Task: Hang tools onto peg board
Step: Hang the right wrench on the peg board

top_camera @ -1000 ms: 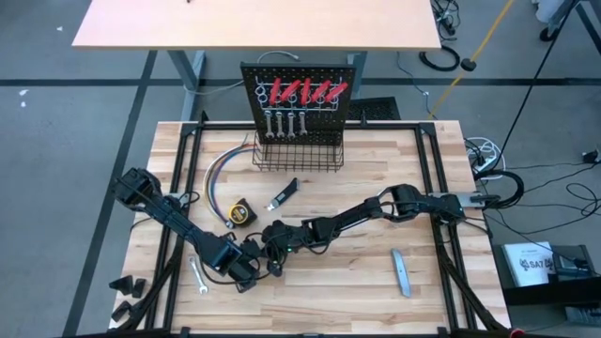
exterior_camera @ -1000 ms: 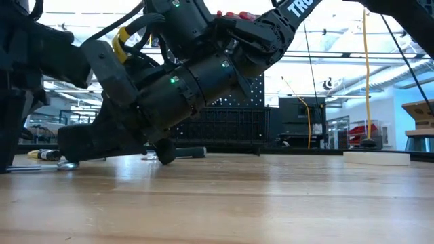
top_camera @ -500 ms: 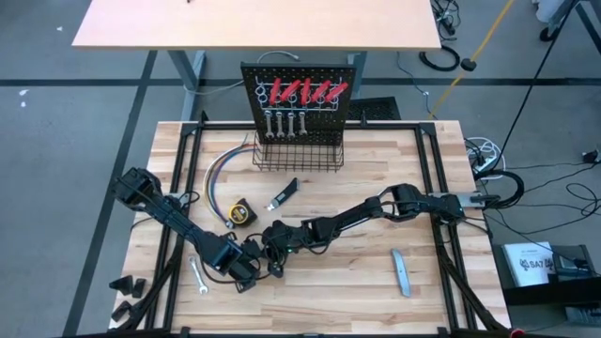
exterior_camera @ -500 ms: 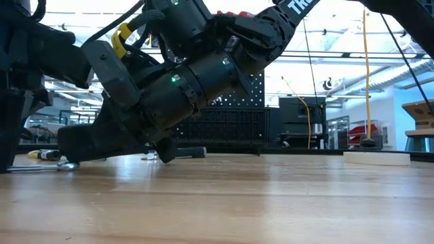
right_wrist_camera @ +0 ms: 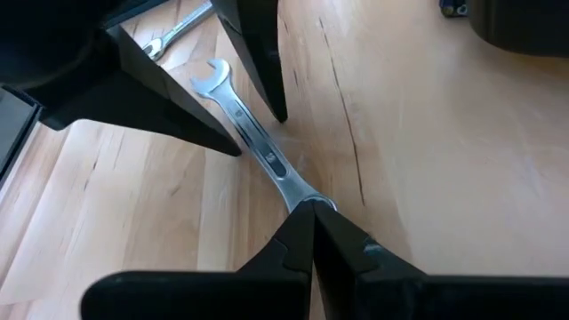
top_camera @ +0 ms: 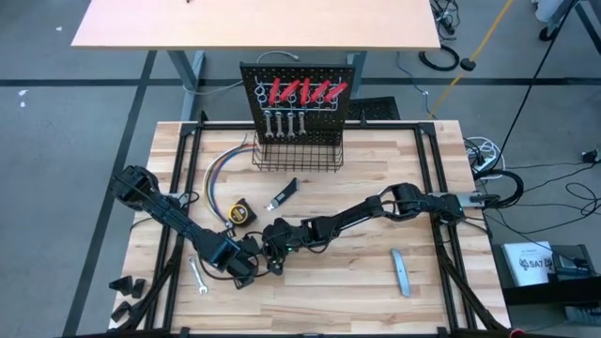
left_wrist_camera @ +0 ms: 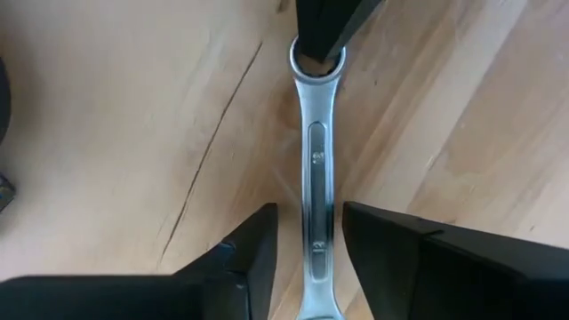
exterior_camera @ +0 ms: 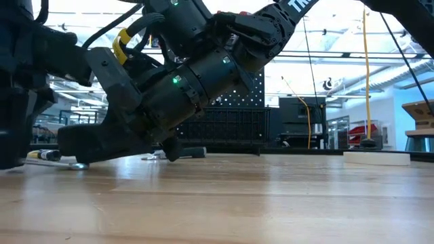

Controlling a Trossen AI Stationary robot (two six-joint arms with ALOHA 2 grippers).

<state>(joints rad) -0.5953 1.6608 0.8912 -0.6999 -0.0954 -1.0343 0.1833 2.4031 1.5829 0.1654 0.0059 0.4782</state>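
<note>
Silver wrench (left_wrist_camera: pixel 317 178) lies flat on table (top_camera: pixel 357 291), near-left, w/ right pincer (right_wrist_camera: pixel 311 218) clamped on its ring end & left pincer (left_wrist_camera: pixel 309 244) parted, straddling the shank.

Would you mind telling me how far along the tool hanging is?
Done: red tools and some wrenches hang on the board. In hand: right claw shut on a wrench, left claw open astride it. Left: tape measure, knife, bar, another wrench.

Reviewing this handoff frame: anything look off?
Yes: both grippers meet on one wrench on the table. Right gripper pinches its ring end; left gripper straddles the shaft, fingers apart. Other tools lie loose off the peg board.
</note>
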